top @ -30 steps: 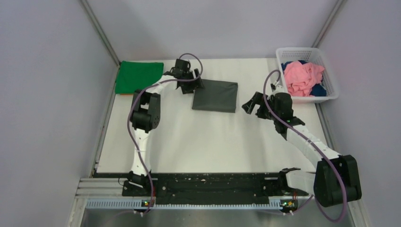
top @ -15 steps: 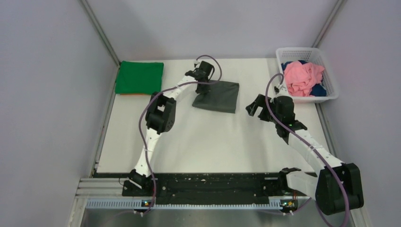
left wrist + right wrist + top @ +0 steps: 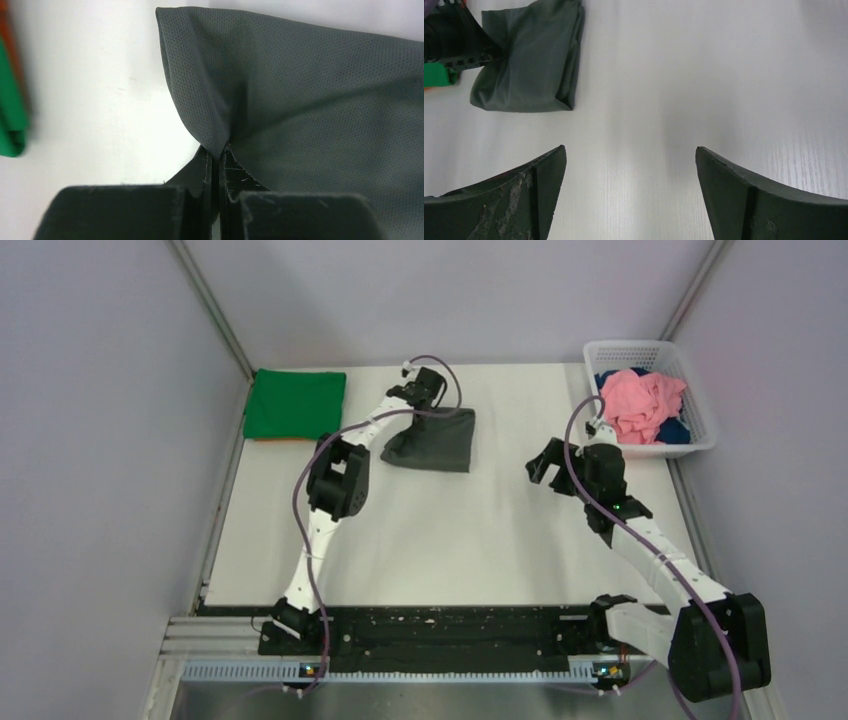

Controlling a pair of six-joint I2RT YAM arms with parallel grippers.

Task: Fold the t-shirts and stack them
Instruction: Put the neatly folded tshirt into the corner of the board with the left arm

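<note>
Far left of the counter (image 3: 450, 540): the bright green t-shirt (image 3: 295, 403) is lying folded flat at the far left corner, with an orange edge (image 3: 262, 440) showing beneath it. Just right of it, the left gripper (image 3: 415, 412) is pinching the left edge of the dark grey t-shirt (image 3: 435, 440). In the left wrist view its jaws are pressed together on a small peak of cloth, with folds fanning out from the pinch. The grey shirt is sitting folded at the far centre of the counter, apart from the green one. Its fabric looks thin, light and limp, so it will probably drag and bunch rather than slide as a slab. Taking hold across all layers at a folded edge should keep the stack from splaying. Compared with half a second ago, the grey shirt is lying further left, nearer the green shirt, and its left side is gathering into a rumpled point instead of a clean rectangle. Right of centre, the right gripper (image 3: 543, 465) is hovering above bare counter, spread wide and holding nothing. Far right: the pink t-shirt (image 3: 640, 405) and dark blue t-shirt (image 3: 675, 430) are waiting crumpled in the white basket (image 3: 650, 346), not yet folded.
</note>
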